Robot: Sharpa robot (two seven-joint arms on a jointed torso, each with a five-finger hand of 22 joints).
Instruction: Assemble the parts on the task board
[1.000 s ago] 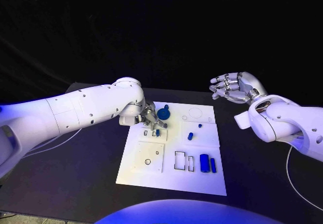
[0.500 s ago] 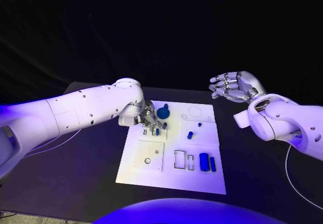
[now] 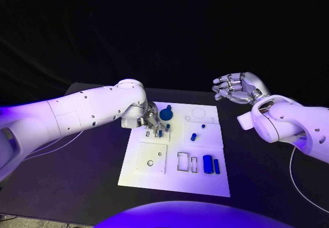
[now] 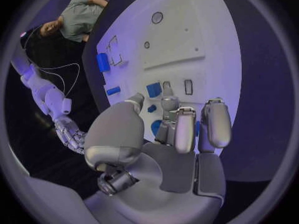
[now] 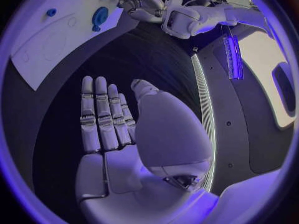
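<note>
left hand [image 3: 152,121]: fingers still down at the board's [image 3: 206,183] small slots, hold unclear
right hand [image 3: 237,89]: spread, empty, unchanged
change: none visible; insertion unfinished

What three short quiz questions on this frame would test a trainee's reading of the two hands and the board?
1. True or false: the right hand rests on the task board.
2. Which hand is over the board's far left part, next to the round blue part? A) left hand B) right hand
3. Fill in: the two long blue parts lie side by side near the board's ____ edge, towards the robot.

Key: 1. False; it is raised, open, off the board. 2. A. 3. near.
</note>
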